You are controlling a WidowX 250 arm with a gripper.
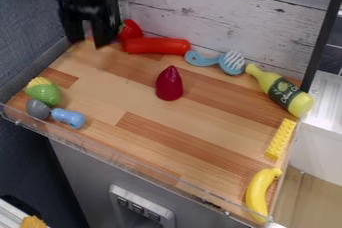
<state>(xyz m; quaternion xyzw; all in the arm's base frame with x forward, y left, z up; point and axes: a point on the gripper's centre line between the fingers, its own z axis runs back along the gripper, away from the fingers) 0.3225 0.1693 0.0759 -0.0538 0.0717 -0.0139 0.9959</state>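
The black gripper (89, 41) hangs at the upper left corner of the wooden work surface, its two fingers apart with nothing between them. Just right of it, by the back wall, is a rounded red piece (130, 30). Beside that lies a red cylindrical piece (159, 46). A dark red cone (169, 84) stands upright near the middle of the surface. Along the back, a light blue utensil with a striped head (232, 63) lies to the right of the red cylinder.
A yellow-green bottle (280, 91), a yellow brick (280, 139) and a banana (260, 191) line the right side. Left front: a green and yellow toy (44, 93), a grey ball (38, 109), a blue piece (68, 118). A clear rail (133, 158) runs along the front edge.
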